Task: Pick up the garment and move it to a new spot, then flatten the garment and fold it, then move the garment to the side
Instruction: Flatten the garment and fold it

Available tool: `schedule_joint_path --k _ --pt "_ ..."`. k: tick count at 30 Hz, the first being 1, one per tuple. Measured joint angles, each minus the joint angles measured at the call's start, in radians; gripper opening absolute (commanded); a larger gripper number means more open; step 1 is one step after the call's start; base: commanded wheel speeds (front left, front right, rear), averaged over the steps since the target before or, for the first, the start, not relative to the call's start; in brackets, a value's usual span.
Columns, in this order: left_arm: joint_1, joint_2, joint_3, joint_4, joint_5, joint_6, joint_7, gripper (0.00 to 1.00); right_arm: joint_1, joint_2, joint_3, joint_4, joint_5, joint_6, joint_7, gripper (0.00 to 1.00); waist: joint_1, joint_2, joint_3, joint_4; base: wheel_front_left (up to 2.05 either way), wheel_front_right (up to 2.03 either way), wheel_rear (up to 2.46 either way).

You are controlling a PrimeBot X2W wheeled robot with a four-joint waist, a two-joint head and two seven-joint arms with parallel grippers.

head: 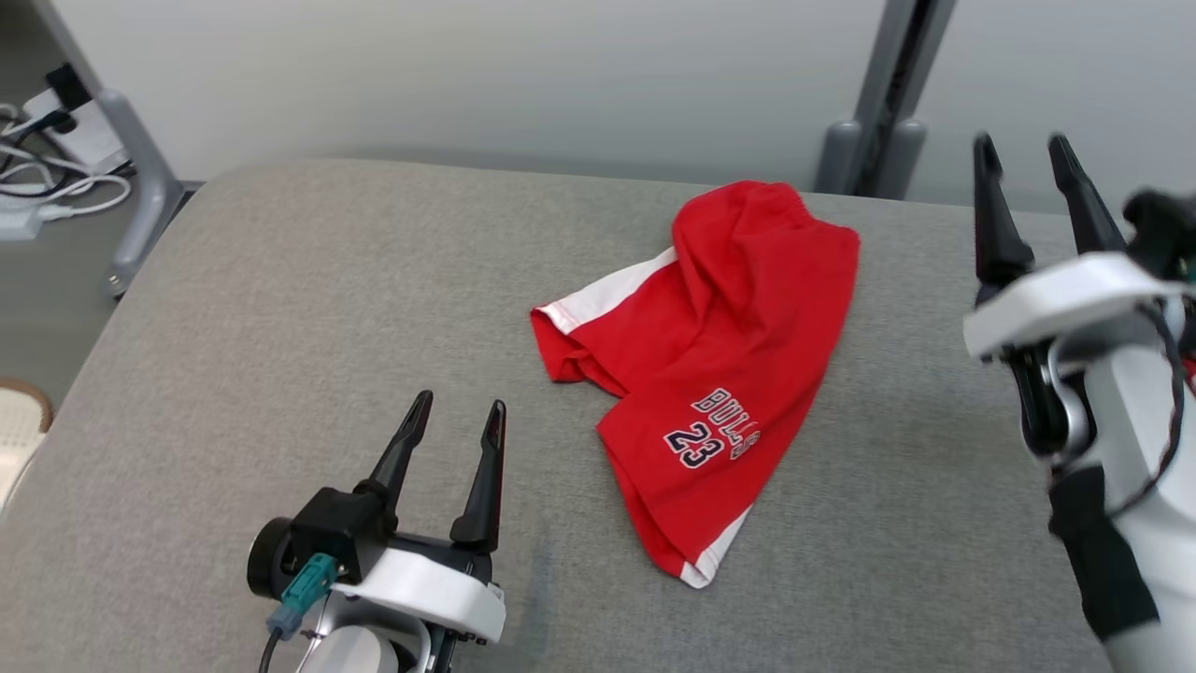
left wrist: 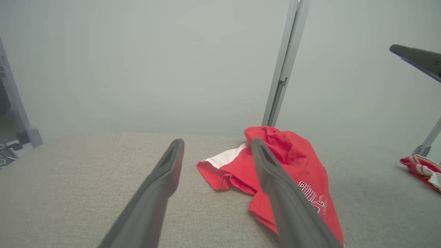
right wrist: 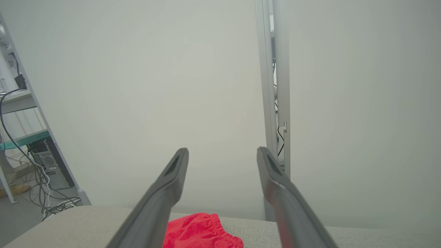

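Grey padded table [head: 280, 308] before pale wall [head: 467, 75]

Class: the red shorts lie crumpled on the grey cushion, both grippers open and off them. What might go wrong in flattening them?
1. The shorts are bunched in overlapping folds, so the fingers may pinch several layers and drag a lump.
2. They lie near the far edge of the cushion; a pull that way might slide them off.
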Motion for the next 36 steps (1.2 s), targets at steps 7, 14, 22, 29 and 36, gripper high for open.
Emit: schedule_joint_path --k 7,14,22,29,36 --pt "0.019 0.000 -0.006 0.025 -0.017 -0.004 0.000 1.00 0.293 0.019 -0.125 -0.272 -0.069 0.000 0.000 1.00 0.0000 0.0000 -0.025 -0.074 0.00 0.00 0.00" --pt "0.011 0.000 -0.034 0.123 -0.032 0.003 0.000 1.00 0.449 0.085 -0.183 -0.381 -0.096 0.000 0.000 1.00 0.0000 0.0000 -0.026 -0.156 0.00 0.00 0.00" --pt "-0.030 0.000 -0.077 0.216 -0.121 -0.006 0.048 1.00 0.474 0.090 -0.186 -0.413 -0.164 0.000 0.000 1.00 0.0000 0.0000 -0.002 -0.207 0.00 0.00 0.00" --pt "-0.104 0.000 -0.130 0.295 -0.169 0.009 0.175 1.00 0.473 0.095 -0.181 -0.416 -0.178 0.000 0.000 1.00 0.0000 0.0000 0.038 -0.231 0.00 0.00 0.00" --pt "-0.146 0.000 -0.145 0.337 -0.177 0.045 0.228 1.00 0.470 0.098 -0.160 -0.432 -0.199 0.000 0.000 1.00 0.0000 0.0000 0.066 -0.262 0.00 0.00 0.00"
